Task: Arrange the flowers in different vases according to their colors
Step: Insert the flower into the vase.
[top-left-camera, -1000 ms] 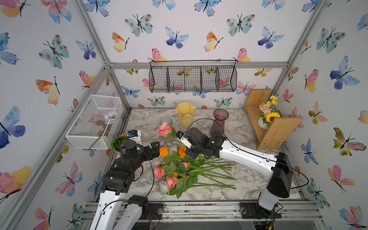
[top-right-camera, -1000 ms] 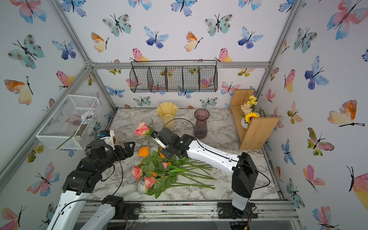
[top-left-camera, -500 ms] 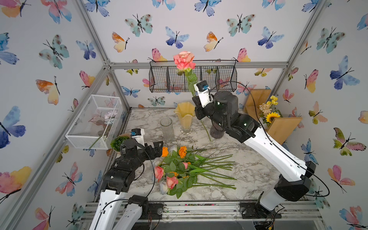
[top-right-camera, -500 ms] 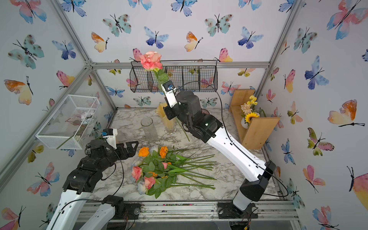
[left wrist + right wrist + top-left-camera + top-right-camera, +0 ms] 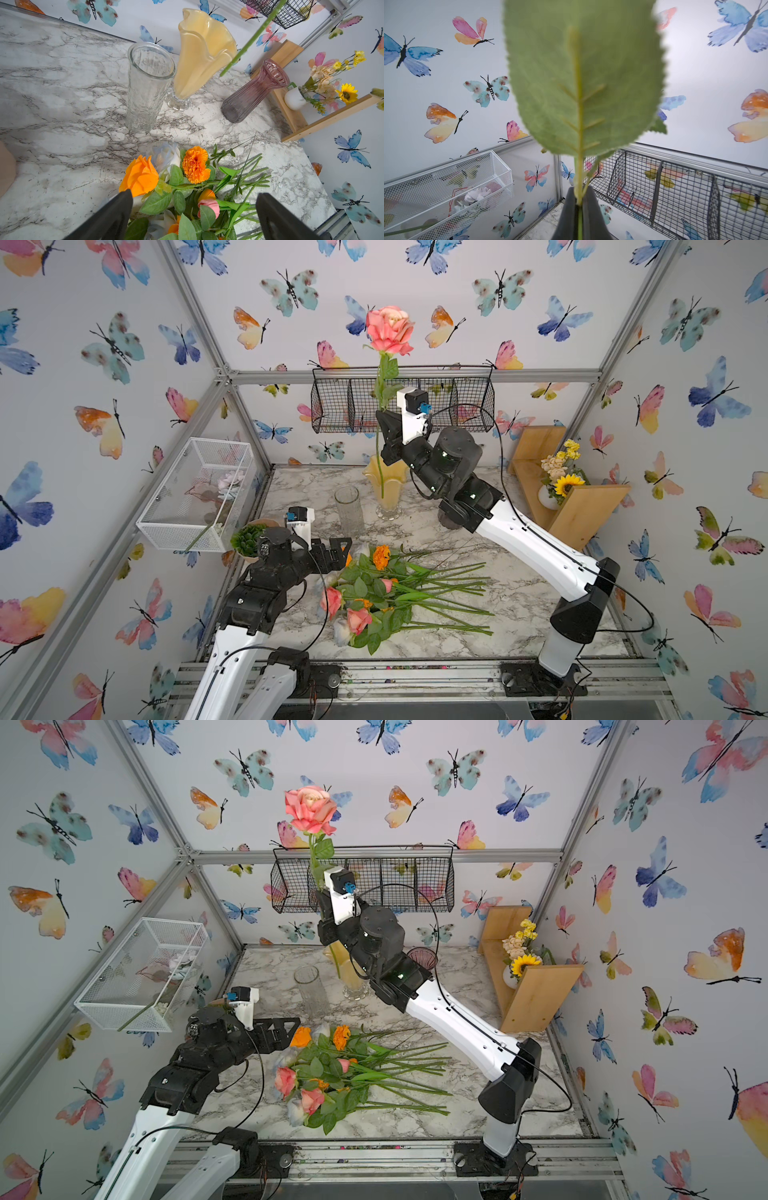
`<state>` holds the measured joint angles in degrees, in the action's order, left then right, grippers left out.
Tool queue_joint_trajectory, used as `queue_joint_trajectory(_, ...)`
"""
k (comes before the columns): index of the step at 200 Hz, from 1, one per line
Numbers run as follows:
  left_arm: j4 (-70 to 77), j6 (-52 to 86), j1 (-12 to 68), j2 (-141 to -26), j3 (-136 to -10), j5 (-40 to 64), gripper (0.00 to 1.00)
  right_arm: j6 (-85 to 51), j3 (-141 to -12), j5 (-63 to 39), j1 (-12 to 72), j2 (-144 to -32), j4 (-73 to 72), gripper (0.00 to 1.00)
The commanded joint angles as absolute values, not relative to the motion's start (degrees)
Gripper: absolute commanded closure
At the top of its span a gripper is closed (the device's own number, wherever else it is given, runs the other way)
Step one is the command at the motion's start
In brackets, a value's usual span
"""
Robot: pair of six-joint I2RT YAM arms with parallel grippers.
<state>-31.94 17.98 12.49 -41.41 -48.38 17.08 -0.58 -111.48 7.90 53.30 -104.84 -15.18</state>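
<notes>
so the rose (image 5: pixel 388 329) is up in the air, bloom on top, stem (image 5: pixel 249 41) hanging pretty much straight down; my right claw (image 5: pixel 383 416) is clamped on that stem just under the leaves, and the right wrist view shows it pinched tight between the jaws.

what the next move turns on, I reckon: the vases are all below the claw, and the stem's long axis is upright, so it's really just a matter of lining up the bottom tip and going down. that tip hangs free next to the rim of the yellow vase (image 5: pixel 201 54); it isn't inside anything as far as I can tell. the clear vase (image 5: pixel 147 87) stands just beside the yellow one on my left-arm side; the purple vase (image 5: pixel 253 91) is apart from it on my right-arm side. the right arm is obviously the nearer one, it's already up there.

count: three vases, all looking empty; one rose in hand.

the pile (image 5: pixel 374 593) lies flat on the table (image 5: pixel 519 593), heads toward my left arm, stems running toward the right. I make out two pink roses and a pink bud, an orange rose and a marigold, plus a few pale ones; the buried ones I can't count.

my left claw (image 5: pixel 194 194) hovers wide open over those heads, holding nothing.
</notes>
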Motion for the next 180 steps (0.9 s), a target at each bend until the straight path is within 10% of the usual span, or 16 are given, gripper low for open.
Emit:
queue_joint_trajectory(1,-31.16,17.22,12.74,-41.31,-48.08,18.46,0.01,-0.64,-113.37,4.67,53.44,-106.98,-25.28,0.98)
queue_joint_trajectory(117,-31.27,17.58,13.27,-42.63,-47.91,16.79,0.01,7.05,-130.03,6.68,50.16,-118.64,-26.12,0.98)
queue_joint_trajectory(180,-31.38,17.67,13.26,-43.24,-47.98,16.37,0.01,5.48,-118.02,6.86,46.01,-113.17,-26.99,0.98)
